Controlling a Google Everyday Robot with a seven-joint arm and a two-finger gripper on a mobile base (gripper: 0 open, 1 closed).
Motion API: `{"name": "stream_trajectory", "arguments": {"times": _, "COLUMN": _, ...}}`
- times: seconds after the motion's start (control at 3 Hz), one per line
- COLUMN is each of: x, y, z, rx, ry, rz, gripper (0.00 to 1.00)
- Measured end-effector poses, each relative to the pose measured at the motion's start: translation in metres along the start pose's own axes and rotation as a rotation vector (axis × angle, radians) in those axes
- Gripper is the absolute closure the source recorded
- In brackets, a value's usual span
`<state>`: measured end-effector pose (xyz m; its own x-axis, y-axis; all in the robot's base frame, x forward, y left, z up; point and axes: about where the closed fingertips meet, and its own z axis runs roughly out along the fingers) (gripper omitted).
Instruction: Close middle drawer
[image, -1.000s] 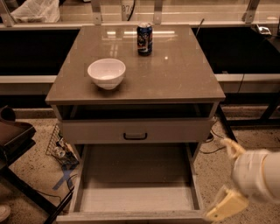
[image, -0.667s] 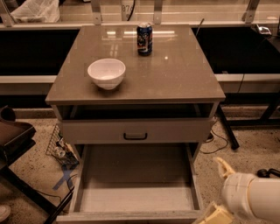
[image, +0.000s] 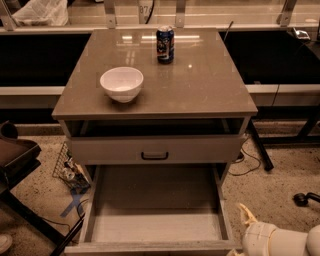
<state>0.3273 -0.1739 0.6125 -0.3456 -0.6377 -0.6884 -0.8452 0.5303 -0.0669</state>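
A: Quick, where is the middle drawer?
B: The middle drawer is pulled far out from the cabinet, right under the top drawer. Its front sits at the bottom edge of what I see. Its own pull isn't visible from above.
A: And the top drawer?
B: It's out a little, with a dark gap between it and the tabletop. There's a small dark handle at its centre.
A: Gripper?
B: The gripper is cream-coloured and low on the right. It's just beside the middle drawer's right front corner, over the speckled floor. I can't tell if it touches the drawer, but it's open.
A: What's on top?
B: A white bowl stands upright at the left front. A blue can stands upright near the back centre, well apart from the bowl.
A: Anything on the floor?
B: A dark cable loops to the right of the cabinet. Some small clutter lies on the left.
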Motion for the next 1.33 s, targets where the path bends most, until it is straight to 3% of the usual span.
{"name": "stream_trajectory", "arguments": {"times": 0.67, "x": 0.006, "y": 0.004, "z": 0.009, "rx": -0.021, "ry": -0.01, "rz": 0.015, "gripper": 0.02}}
{"name": "stream_trajectory", "arguments": {"times": 1.0, "x": 0.037, "y": 0.016, "z": 0.03, "rx": -0.068, "ry": -0.028, "rz": 0.026, "gripper": 0.17}}
{"name": "stream_trajectory", "arguments": {"times": 1.33, "x": 0.091, "y": 0.026, "z": 0.061, "rx": -0.085, "ry": -0.027, "rz": 0.015, "gripper": 0.35}}
